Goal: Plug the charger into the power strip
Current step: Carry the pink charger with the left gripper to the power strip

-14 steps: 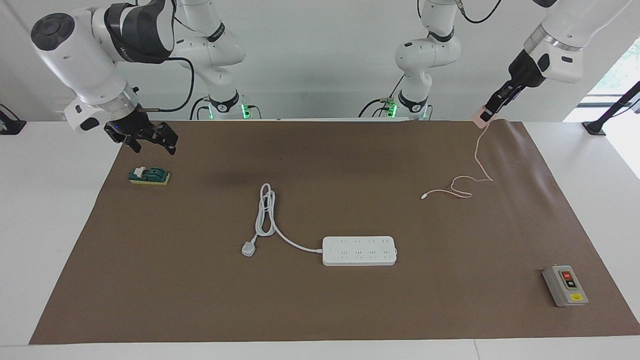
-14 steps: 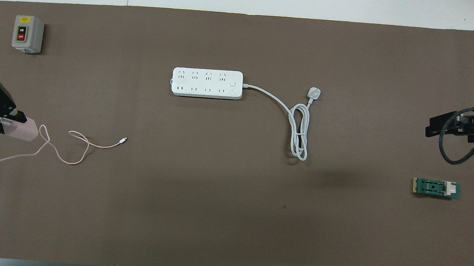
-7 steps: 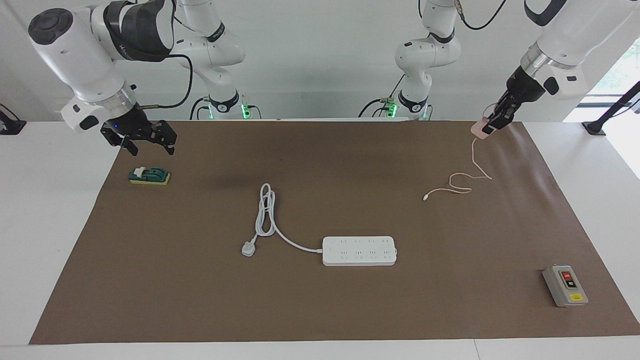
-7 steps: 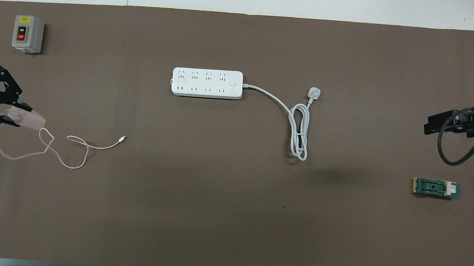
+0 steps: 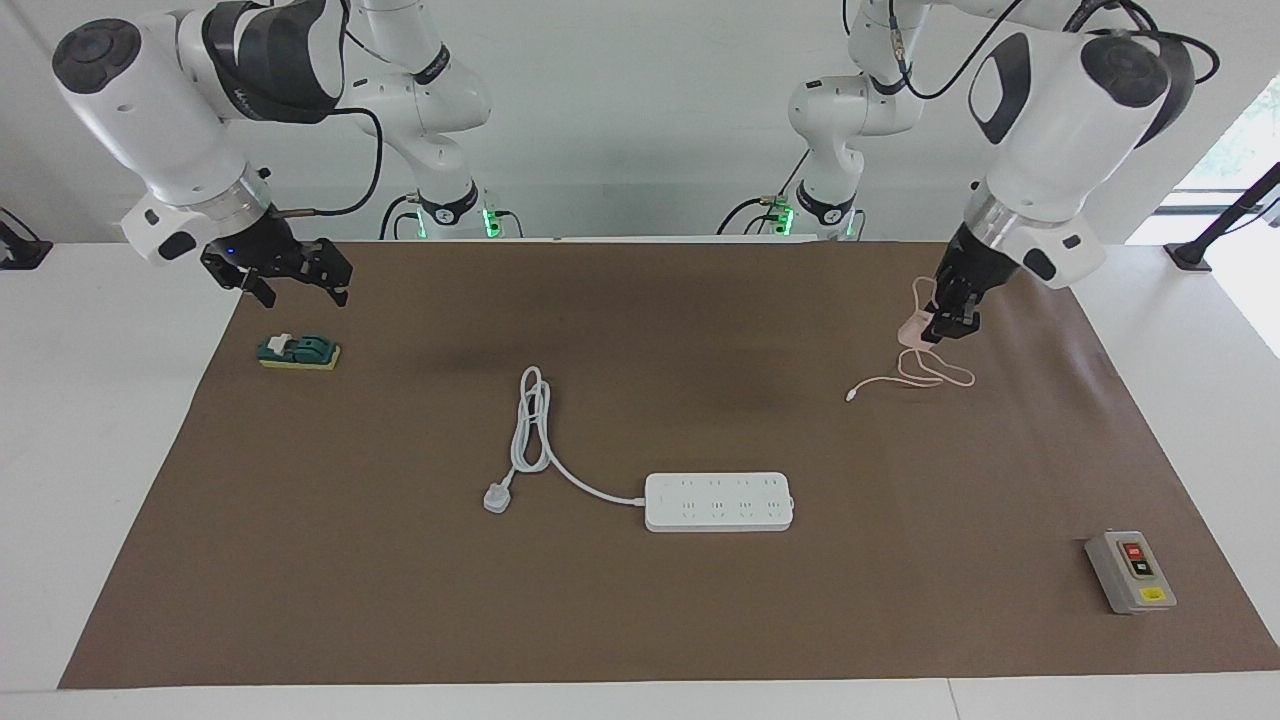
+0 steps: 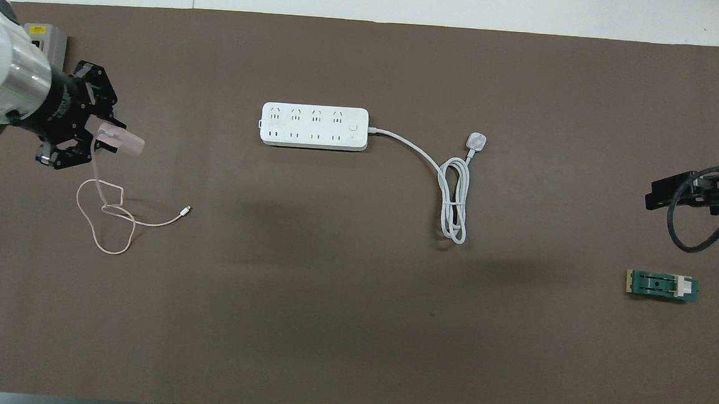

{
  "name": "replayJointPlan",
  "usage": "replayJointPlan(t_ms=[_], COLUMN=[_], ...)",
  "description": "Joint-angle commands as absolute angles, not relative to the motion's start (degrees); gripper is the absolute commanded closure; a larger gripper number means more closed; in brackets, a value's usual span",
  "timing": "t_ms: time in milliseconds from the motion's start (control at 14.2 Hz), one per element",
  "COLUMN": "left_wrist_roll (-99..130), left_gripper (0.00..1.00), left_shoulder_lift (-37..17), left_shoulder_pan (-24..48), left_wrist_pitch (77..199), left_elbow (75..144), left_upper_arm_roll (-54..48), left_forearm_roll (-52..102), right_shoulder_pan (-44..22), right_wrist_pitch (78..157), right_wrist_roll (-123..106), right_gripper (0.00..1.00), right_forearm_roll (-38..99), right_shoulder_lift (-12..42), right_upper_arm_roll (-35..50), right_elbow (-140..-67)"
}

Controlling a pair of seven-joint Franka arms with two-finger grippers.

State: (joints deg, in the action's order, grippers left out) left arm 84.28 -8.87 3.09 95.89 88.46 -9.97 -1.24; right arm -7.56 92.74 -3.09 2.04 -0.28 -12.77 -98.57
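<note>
Facing view
Left gripper [image 5: 938, 322]: up in the air over the mat [image 5: 400, 600] at the left arm's end, fingers clamped on the charger [image 5: 912, 330].
Charger: small pink cube at the fingertips, clear of the mat; its cable [image 5: 905, 378] hangs down and loops on the mat, the free tip lying toward the table's middle.
Strip [image 5: 719, 501]: flat on the mat near the middle, farther from the robots than the charger, well apart from it.
Strip's cord [image 5: 540, 440]: runs toward the right arm's end, folds into a long loop and ends in a white plug [image 5: 497, 497].
Right gripper [image 5: 297, 276]: waits in the air over the mat's edge at the right arm's end, fingers apart, holding nothing.
Switch block [image 5: 298, 352]: green and yellow, on the mat just below the right gripper.
Grey box [image 5: 1130, 571]: on the mat at the left arm's end, farthest from the robots.

Overhead view
Left gripper [image 6: 98, 137]: over the left arm's end of the mat, charger [image 6: 120, 140] sticking out of its tips toward the strip [image 6: 314, 126].
Cable [image 6: 112, 212]: loops on the mat nearer to the robots than the gripper.
Right gripper [image 6: 678, 190]: only partly in view at the mat's edge.
Grey box [image 6: 48, 39]: mostly hidden by the left arm.
Switch block [image 6: 662, 286]: nearer to the robots than the right gripper.
</note>
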Motion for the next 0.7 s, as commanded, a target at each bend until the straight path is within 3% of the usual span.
replayJointPlan(t_ms=[0,141,634], left_wrist_roll=[92.18,96.92,108.96], left_gripper=[1.0,1.0,1.0], left_shoulder_lift=[-16.76,-21.68,-31.37], left_shoulder_pan=[5.8,9.12,15.73], left_wrist_pitch=[97.11,100.62,105.2], left_elbow=[81.15,78.58,74.88], left_upper_arm_roll=[-9.4,-8.88,-8.7], left_forearm_roll=[-3.96,-4.39,-9.49], right_shoulder_pan=[-6.24,-6.33,-5.98], right_wrist_pitch=[91.84,92.63,92.37], right_wrist_roll=[-4.22,-4.22,-4.13], right_gripper=[0.0,0.0,0.0], right_forearm_roll=[2.64,0.72,-1.76], right_shoulder_lift=[-0.09,0.0,-0.09], right_upper_arm_roll=[-12.22,-11.96,-10.11], right_elbow=[-97.82,-97.74,-97.73])
